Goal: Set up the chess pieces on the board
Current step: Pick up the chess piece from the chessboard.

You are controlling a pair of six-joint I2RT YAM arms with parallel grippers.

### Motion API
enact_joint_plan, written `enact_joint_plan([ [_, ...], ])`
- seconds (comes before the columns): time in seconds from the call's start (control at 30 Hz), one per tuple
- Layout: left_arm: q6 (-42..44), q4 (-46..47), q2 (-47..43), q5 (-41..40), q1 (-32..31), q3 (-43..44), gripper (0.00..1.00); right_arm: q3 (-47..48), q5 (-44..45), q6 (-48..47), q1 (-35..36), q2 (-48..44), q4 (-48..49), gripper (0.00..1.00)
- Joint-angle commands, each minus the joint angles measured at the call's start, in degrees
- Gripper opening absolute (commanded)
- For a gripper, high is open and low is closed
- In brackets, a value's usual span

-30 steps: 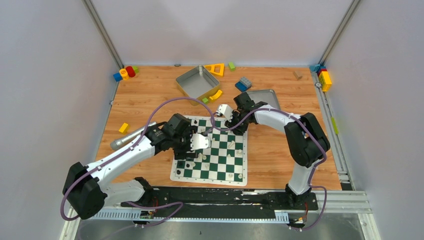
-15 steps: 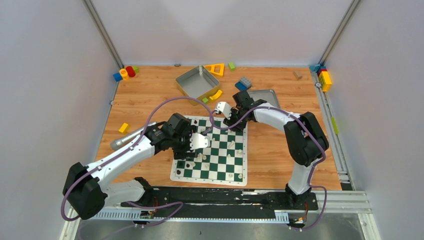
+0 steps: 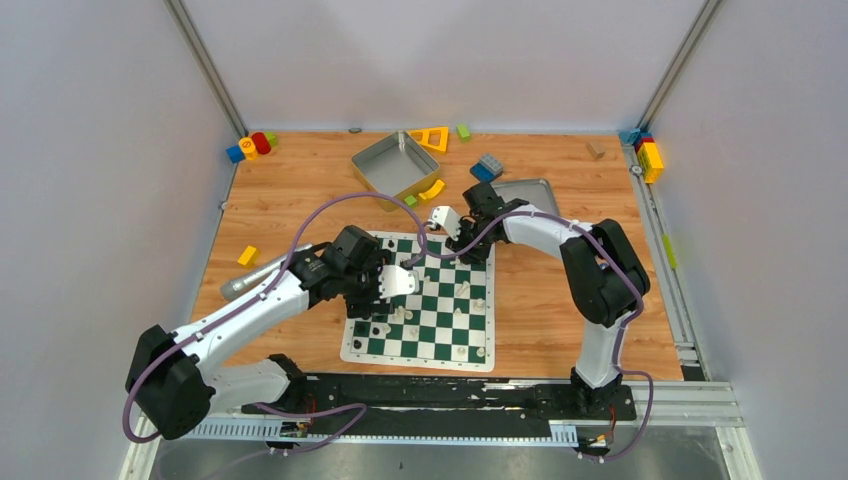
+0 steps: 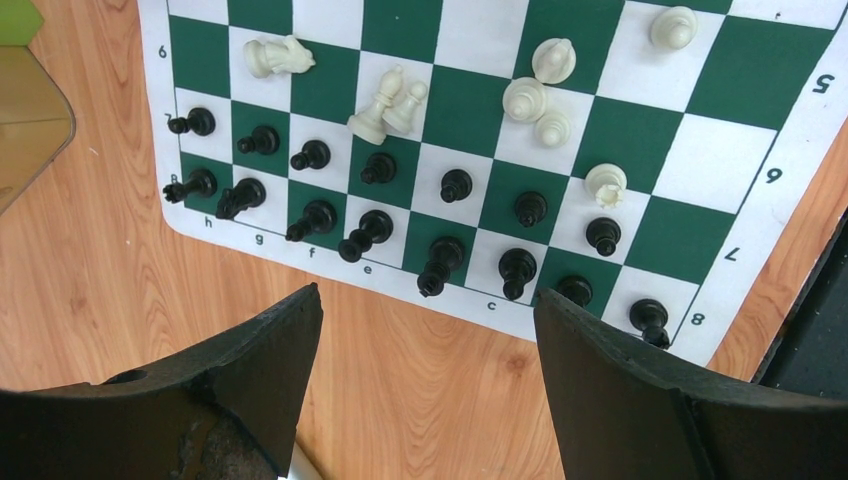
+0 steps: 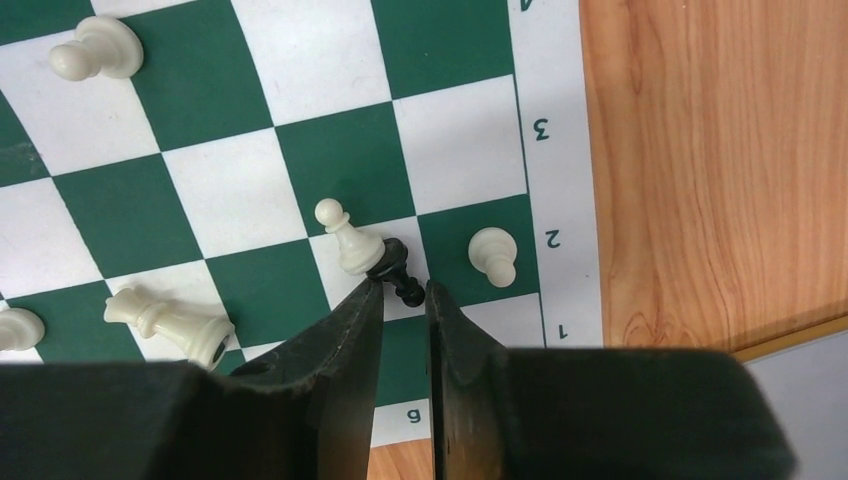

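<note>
The green-and-white board (image 3: 415, 356) lies at the table's middle. In the left wrist view, black chess pieces (image 4: 455, 184) stand in two rows on ranks 7 and 8 of the board (image 4: 700, 110). Cream ones (image 4: 384, 104) are scattered past them, some toppled. My left gripper (image 4: 428, 310) is open and empty over bare wood beside the black side; it also shows in the top view (image 3: 395, 283). My right gripper (image 5: 405, 290), at the board's far edge (image 3: 447, 222), is closing on a tilted black pawn (image 5: 398, 268). A cream pawn (image 5: 345, 240) touches it. Another cream pawn (image 5: 493, 255) stands just right.
A cream piece (image 5: 165, 318) lies toppled left of my right fingers. A grey metal tray (image 3: 395, 163) and a second one (image 3: 525, 190) sit behind the board. A silver cylinder (image 3: 262, 272) and a yellow block (image 3: 247, 255) lie left. Toy blocks (image 3: 252, 146) line the far edge.
My right gripper has shifted slightly left and toward the far edge of the board. My left arm has hardly moved.
</note>
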Motion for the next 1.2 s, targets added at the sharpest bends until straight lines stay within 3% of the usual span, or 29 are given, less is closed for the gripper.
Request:
enact_joint_plan([
  [0.0, 0.05, 1.06, -0.32, 0.63, 0.42, -0.05, 0.85, 1.55, -1.61, -1.22, 0.12, 0.53, 0.51, 0.21],
  [0.3, 0.02, 2.11, 0.34, 0.84, 1.12, -0.33, 0.85, 0.54, -1.20, -1.42, 0.11, -1.25, 0.09, 0.08],
  [0.67, -2.80, 9.31, 1.91, 2.74, 4.79, -0.55, 0.85, 0.10, -3.21, 0.35, -0.07, -5.42, -2.56, 0.00],
  [1.0, -7.26, 16.73, 1.93, 14.82, 11.92, 0.51, 0.84, -0.64, -11.29, 3.88, -0.67, -9.04, -6.32, 0.00],
  [1.17, -5.28, 24.54, 1.81, 27.44, 12.25, -1.34, 0.83, 0.41, -19.16, 6.15, -0.85, -9.92, -8.66, 0.00],
])
